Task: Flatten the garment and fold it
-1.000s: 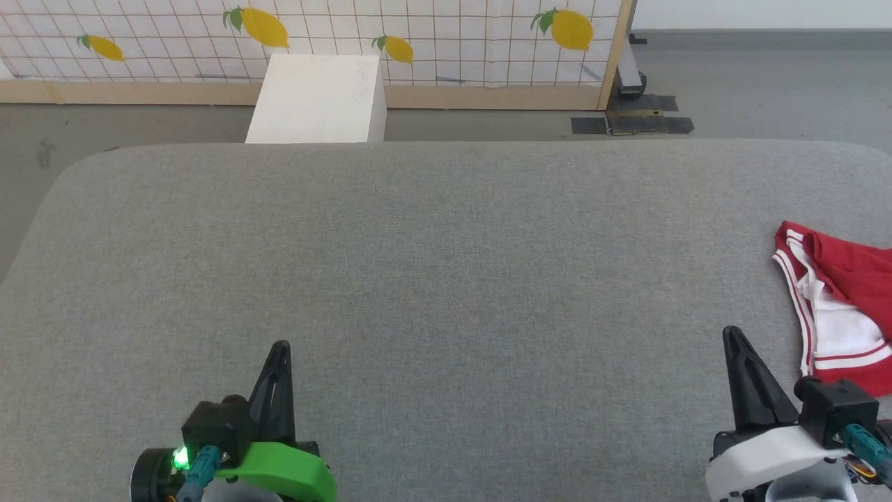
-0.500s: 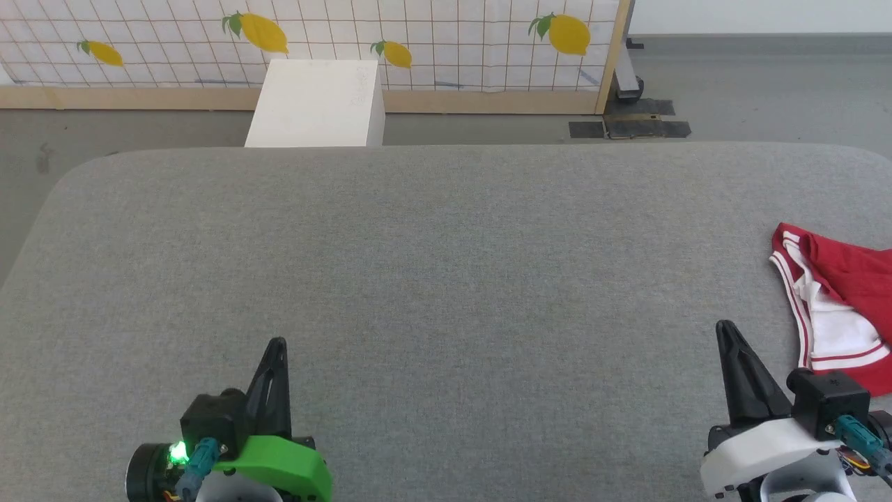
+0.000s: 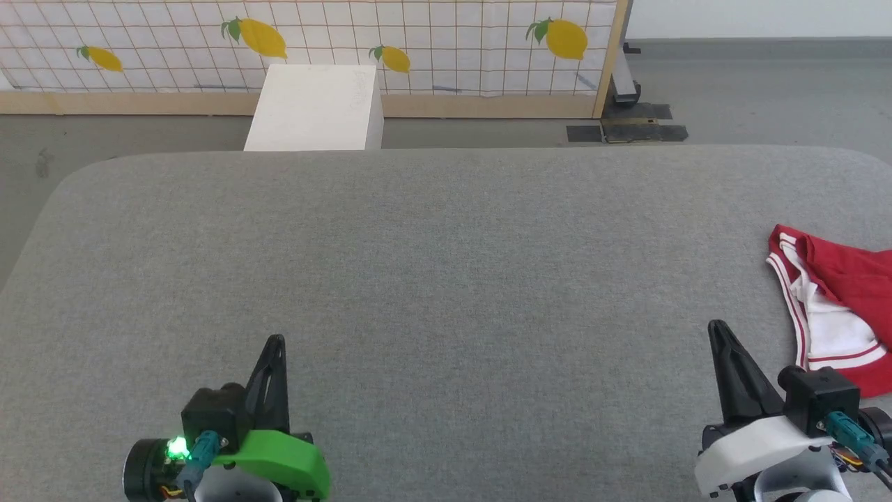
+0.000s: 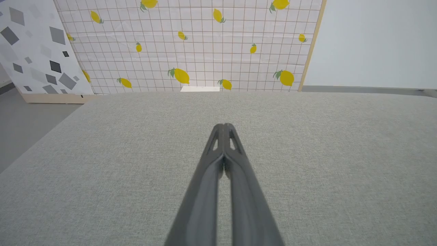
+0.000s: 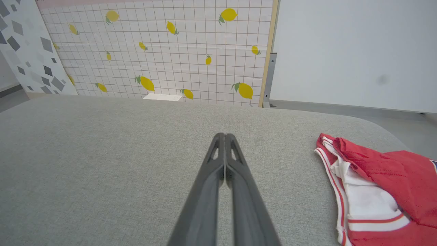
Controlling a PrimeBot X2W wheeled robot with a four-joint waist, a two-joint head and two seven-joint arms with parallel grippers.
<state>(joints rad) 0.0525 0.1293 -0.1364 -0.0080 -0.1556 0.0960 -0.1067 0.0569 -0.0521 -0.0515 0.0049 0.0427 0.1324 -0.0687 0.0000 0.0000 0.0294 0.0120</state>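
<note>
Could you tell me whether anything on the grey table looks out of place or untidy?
The garment lies crumpled to the right on the table, its red cloth bunched over white, not spread flat. Nothing else stands out.

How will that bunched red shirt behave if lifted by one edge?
Probably floppy: the garment lies crumpled in soft folds, so it should drape. Likely light, being thin cloth. Pushed across the textured table, it would probably bunch.

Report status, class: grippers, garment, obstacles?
Left gripper shut, empty. Right gripper shut, empty, near garment. Garment bunched at table right edge, untouched. No obstacles seen.
</note>
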